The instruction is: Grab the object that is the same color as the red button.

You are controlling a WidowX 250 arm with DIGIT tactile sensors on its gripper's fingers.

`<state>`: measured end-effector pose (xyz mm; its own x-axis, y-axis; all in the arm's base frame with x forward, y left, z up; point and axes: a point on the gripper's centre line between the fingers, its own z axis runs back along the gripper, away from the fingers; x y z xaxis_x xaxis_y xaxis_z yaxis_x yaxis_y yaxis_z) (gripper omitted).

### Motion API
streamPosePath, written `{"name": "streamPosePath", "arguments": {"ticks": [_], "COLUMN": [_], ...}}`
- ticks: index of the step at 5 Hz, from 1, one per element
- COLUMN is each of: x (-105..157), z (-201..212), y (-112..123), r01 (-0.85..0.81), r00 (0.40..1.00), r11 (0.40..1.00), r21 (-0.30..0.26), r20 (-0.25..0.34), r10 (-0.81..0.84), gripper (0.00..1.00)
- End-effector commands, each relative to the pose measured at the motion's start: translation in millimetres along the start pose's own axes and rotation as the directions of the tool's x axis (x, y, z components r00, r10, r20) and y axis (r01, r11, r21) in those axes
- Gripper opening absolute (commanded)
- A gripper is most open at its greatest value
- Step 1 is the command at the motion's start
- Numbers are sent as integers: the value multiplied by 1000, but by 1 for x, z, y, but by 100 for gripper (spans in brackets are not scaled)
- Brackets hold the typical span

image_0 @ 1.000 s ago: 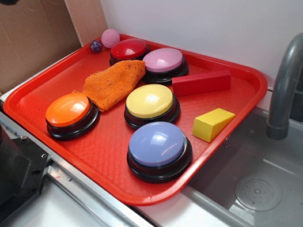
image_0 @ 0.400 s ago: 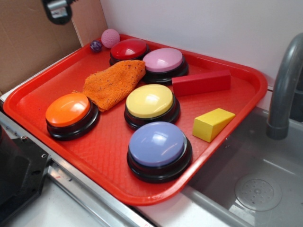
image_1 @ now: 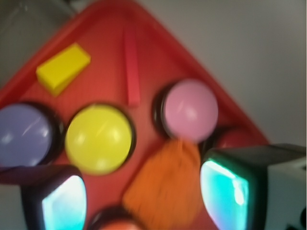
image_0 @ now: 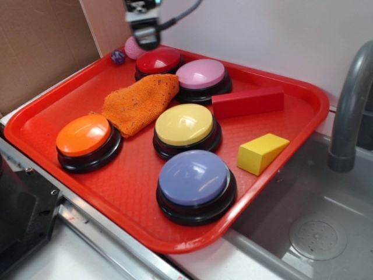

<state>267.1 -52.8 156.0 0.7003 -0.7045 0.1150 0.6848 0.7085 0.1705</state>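
Here the pincer (image_0: 144, 36) hangs above the tray's (image_0: 35, 116) far corner, over the red button (image_0: 158, 60) and the pink ball (image_0: 133, 49); in the wrist view its fingers (image_1: 225, 191) stand well apart with nothing between them, so it is open and empty. The red block (image_0: 247, 102) lies flat near the tray's far right edge, just beside the pink button (image_0: 201, 74) and well apart from the pincer. The yellow wedge (image_0: 261, 153) sits nearer the tray's right rim. The risk, as it looks, is descending where it hovers and closing on the button's dome rather than the block. The block's closeness to the pink button could also snag a finger, and the wrist view is blurred, making alignment along the bar uncertain.
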Motion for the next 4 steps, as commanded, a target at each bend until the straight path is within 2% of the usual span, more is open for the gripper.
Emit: {"name": "streamPosePath", "arguments": {"ticks": [1, 2, 4], "x": [56, 65, 80], "z": [-36, -54, -94], "y": [3, 2, -3], "r01": [92, 43, 72], "r00": [985, 991, 994], "r11": [996, 998, 992], "r21": [-18, -50, -102], "r20": [147, 131, 95], "r10": [-88, -36, -62], "gripper": [100, 100, 100]}}
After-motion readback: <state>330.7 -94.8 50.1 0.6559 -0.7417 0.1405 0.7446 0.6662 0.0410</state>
